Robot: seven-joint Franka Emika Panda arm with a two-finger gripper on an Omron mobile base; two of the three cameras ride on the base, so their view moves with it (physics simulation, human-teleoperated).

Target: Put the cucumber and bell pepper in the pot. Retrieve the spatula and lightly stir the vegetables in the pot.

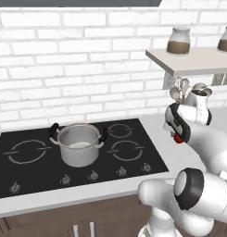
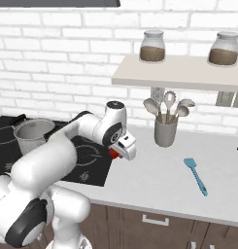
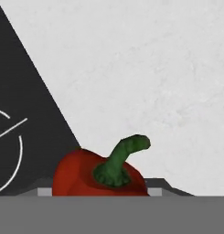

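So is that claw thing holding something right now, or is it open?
Gripper: closed on the bell pepper, which sits between its fingers, lifted above the counter beside the stove.

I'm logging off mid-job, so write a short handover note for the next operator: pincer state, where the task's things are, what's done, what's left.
Pincer: closed on the bell pepper, held above the counter just right of the cooktop.
Pot: on the cooktop; its contents cannot be made out, and the cucumber's place is not confirmed.
Spatula: lying flat on the counter, right of the utensil holder, untouched.
Left: drop the pepper in the pot, check the cucumber, fetch the spatula, stir lightly.
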